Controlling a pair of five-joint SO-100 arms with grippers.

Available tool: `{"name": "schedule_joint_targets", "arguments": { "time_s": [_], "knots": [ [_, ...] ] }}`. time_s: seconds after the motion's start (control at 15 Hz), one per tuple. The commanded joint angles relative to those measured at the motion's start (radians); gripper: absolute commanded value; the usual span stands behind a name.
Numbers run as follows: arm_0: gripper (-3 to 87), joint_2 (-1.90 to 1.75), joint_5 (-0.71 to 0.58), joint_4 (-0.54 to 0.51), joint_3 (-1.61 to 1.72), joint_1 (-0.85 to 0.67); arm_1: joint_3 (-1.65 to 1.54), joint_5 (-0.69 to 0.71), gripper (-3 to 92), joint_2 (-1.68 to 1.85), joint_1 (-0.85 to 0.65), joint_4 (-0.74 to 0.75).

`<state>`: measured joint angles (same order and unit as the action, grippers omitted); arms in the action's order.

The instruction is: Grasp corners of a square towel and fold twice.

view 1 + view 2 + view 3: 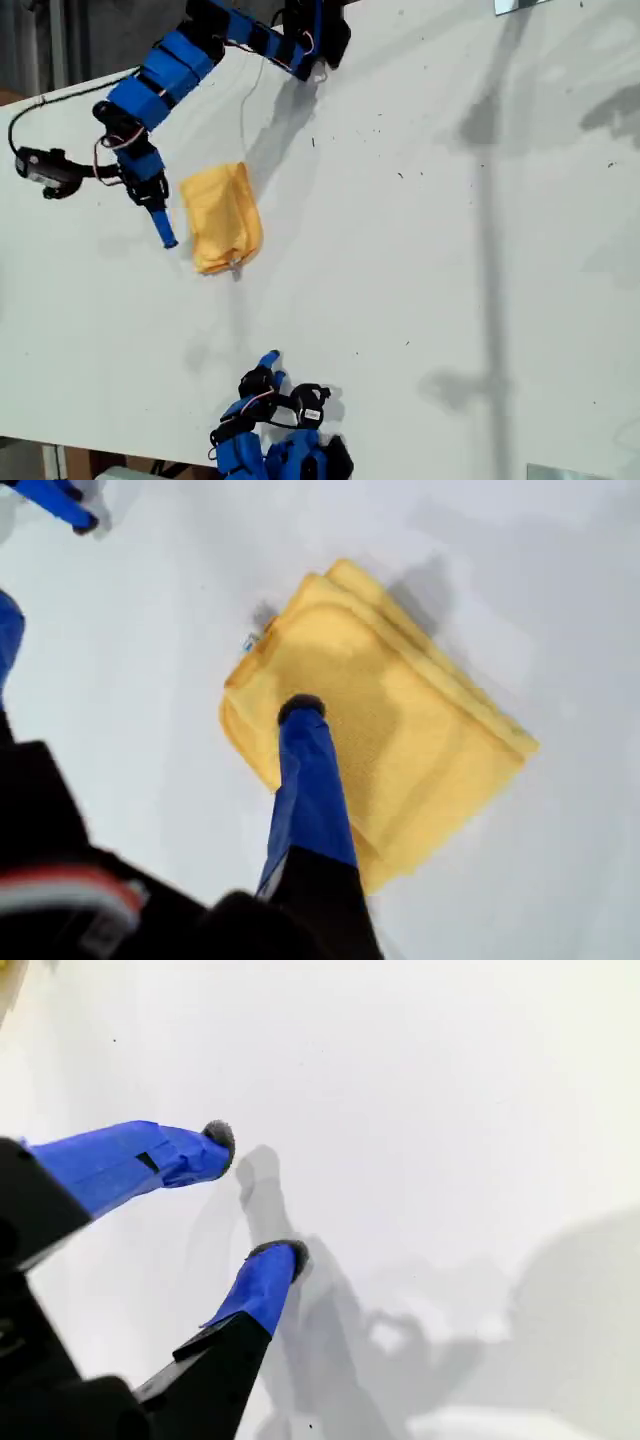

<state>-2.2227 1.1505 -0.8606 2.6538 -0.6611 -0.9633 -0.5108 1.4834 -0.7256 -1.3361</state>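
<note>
Folded towel (pixel 222 217) lying flat on the white bench (pixel 420 250), left of centre in the exterior view, its layered edges stacked along one side and a small white tag (pixel 251 642) at one corner (pixel 262 645). My first gripper (pixel 166 238) hovers just beside the towel on the exterior view's left, one blue finger (pixel 305 780) above the cloth; its jaw state cannot be told. My second gripper (pixel 255 1195) sits at the near edge, well apart from the towel, jaws spread and empty over bare bench
</note>
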Motion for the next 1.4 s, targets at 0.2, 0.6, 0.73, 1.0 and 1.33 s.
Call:
{"name": "schedule_joint_targets", "arguments": {
  "time_s": [0.2, 0.6, 0.73, 1.0, 1.33],
  "knots": [
    [17.3, -0.057, 0.015, -0.009, 0.018, -0.003, -1.057, -0.23, 19.8, 0.899, 0.091, 0.204],
    [17.4, -1.258, 0.067, -0.482, 0.344, 0.037, -1.727, -0.431, -0.1, 1.804, 0.213, -0.028],
    [17.3, -1.258, 0.101, -0.474, 0.408, 0.031, -1.763, -0.439, -0.1, 1.804, 0.262, -0.034],
    [16.4, -1.256, 0.202, -0.465, 0.454, 0.018, -1.878, -0.56, 0.5, 1.805, 0.275, -0.089],
    [13.7, -1.256, 0.115, -0.459, 0.457, 0.026, -1.873, -0.554, 0.2, 1.805, 0.224, -0.094]
  ]
}}
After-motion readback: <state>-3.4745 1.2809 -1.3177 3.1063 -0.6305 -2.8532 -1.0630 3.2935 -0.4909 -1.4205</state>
